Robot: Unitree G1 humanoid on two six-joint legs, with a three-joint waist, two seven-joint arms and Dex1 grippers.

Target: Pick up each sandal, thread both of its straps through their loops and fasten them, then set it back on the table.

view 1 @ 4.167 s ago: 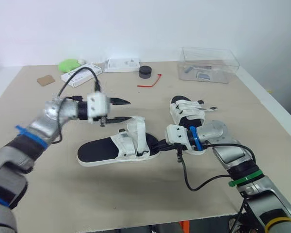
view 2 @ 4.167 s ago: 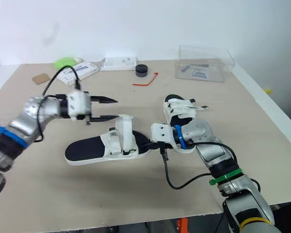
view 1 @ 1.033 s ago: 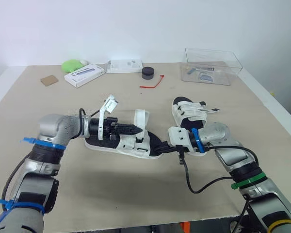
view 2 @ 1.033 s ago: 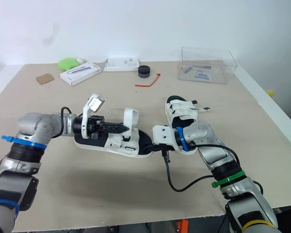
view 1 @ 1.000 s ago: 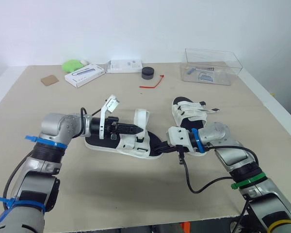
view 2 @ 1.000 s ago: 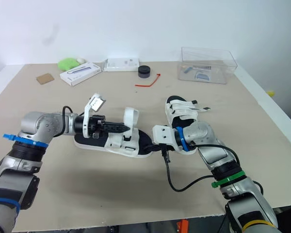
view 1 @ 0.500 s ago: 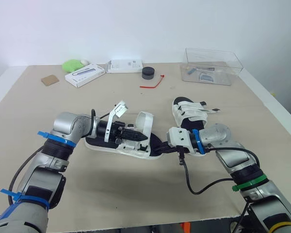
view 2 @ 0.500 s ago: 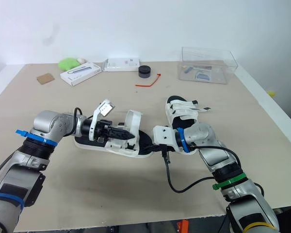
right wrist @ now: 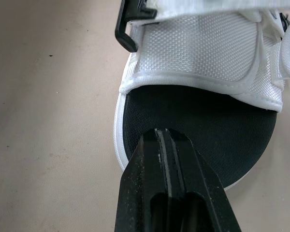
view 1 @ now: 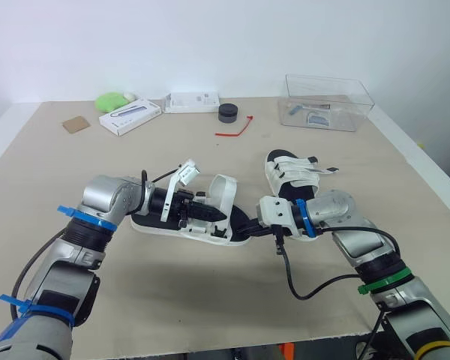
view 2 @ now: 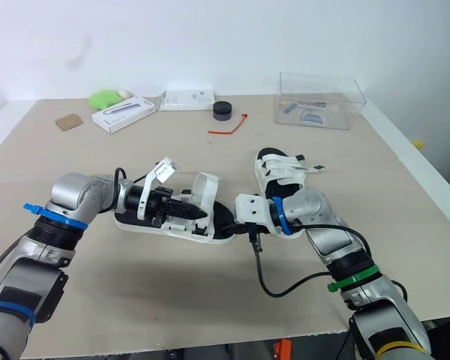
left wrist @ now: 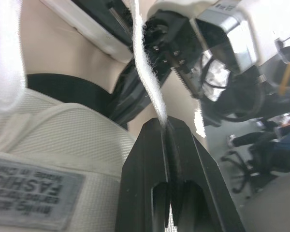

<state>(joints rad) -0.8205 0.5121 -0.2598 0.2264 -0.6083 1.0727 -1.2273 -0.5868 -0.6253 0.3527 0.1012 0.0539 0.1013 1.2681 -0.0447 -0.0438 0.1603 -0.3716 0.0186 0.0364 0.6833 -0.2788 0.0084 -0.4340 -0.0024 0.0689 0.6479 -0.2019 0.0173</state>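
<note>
The near sandal (view 1: 201, 229) lies flat at the middle of the table (view 1: 210, 300), its one end toward nine o'clock and the other toward three. The left gripper (view 1: 217, 215) reaches in from nine o'clock and is clenched on a white strap (left wrist: 146, 77), which the left wrist view shows pinched only at the very tips of the fingers. The right gripper (right wrist: 165, 133) comes in from four o'clock, its fingers shut and pressing down on top of that sandal's black footbed at the three o'clock end. The main risk, as I judge it, is the thin hold on the strap: any sideways pull while steering it toward its loop could let it slide out of the tips. A hard tug could also twist the sole out from under the right gripper's shut fingertips, or drag the whole sandal over the table. The far sandal (view 1: 289, 169), at two o'clock from the near one, lies just beside the right forearm and could be nudged if that arm swings. At one o'clock near the table's far edge stands a clear box (view 1: 345, 88) holding a few small items (view 1: 311, 114), too small to identify. A flat white box (view 1: 130, 117) at eleven o'clock is closed, its contents hidden
</note>
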